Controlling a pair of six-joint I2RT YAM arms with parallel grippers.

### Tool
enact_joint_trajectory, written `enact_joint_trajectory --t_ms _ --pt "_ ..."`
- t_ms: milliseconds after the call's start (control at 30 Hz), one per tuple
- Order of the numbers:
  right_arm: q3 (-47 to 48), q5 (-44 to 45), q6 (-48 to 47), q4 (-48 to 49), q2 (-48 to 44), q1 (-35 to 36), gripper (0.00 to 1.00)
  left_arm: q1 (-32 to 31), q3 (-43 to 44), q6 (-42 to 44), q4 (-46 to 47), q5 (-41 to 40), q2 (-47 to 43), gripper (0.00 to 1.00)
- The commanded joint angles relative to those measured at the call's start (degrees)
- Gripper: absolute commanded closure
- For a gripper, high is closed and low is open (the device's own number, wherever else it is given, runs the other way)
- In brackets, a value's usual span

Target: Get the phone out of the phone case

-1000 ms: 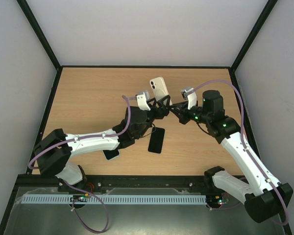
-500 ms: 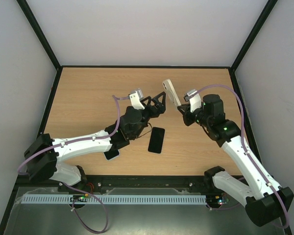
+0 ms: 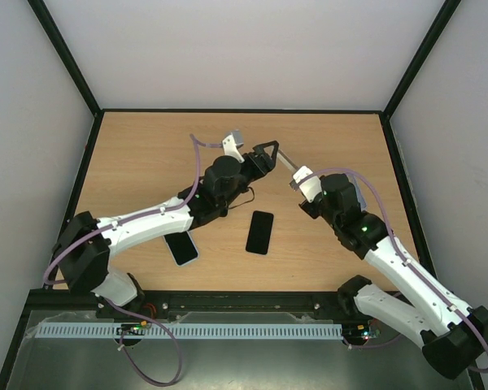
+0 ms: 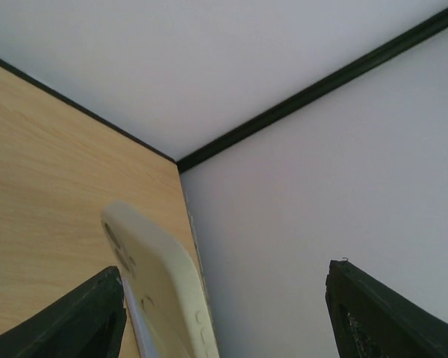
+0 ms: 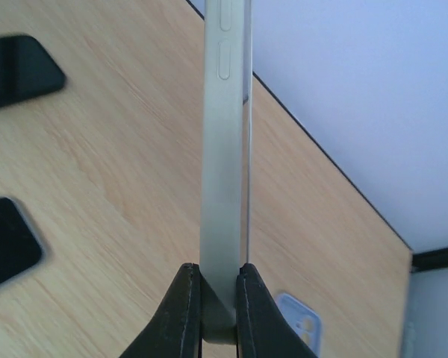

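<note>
The cased phone (image 5: 224, 149) is pinched edge-on by the right end effector (image 5: 213, 294) above the tabletop (image 5: 112, 171). The left end effector (image 4: 224, 272) is spread beside it. Removal is judged not yet done.

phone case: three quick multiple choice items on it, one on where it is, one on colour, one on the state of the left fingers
1. Where is the case? A lying flat; B between the right fingers; C beneath an arm.
2. Its colour? A cream; B red; C black.
3. The left fingers are: A shut on it; B shut on nothing; C open.
Answers: B, the right wrist view shows it pinched by its edge; A, it looks cream in every view; C, the left wrist view shows a wide gap, with the case beside one finger.
</note>
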Motion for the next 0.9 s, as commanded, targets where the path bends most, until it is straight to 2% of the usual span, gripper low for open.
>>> enact_joint_trajectory --t_ms 0,133,267,467,667,700,733,767,800,867 --pt "-2.38 10.58 -9.60 10.79 -3.13 1.57 0.98 0.61 2.52 -3.83 -0.12 5.95 3.08 0.28" --pt "-3.87 13.36 -12.97 12.51 -4.28 3.43 0.98 0.79 4.18 -6.31 -1.07 7.33 6.07 0.29" --pt "-5.83 15.71 -16.42 15.13 -5.08 4.69 0.98 2.18 6.48 -9.44 -1.43 11.26 10.29 0.38" --pt "-8.63 17.47 -22.51 17.15 -7.28 6.66 0.98 3.58 7.47 -12.11 1.47 14.61 13.93 0.64" --pt "-8.81 13.28 -25.30 12.36 -8.89 7.03 0.97 4.35 6.87 -12.25 5.74 16.19 14.16 0.96" --pt "-8.29 12.57 -24.41 11.23 -8.79 7.05 0.95 4.49 6.33 -12.03 6.39 16.22 13.82 0.97" --pt "-7.71 11.49 -23.65 9.86 -8.76 7.04 0.86 4.65 5.62 -11.87 7.41 16.23 13.27 0.97" --pt "-7.02 10.25 -22.87 8.28 -8.80 7.09 0.73 4.81 4.81 -11.70 8.03 16.37 12.99 0.97" --pt "-6.38 8.73 -22.13 6.67 -8.96 7.06 0.55 5.16 3.92 -11.67 9.13 16.52 12.59 0.97" --pt "-4.99 5.89 -20.71 3.38 -9.38 7.06 0.27 5.75 2.15 -11.27 10.47 17.15 11.41 0.97"
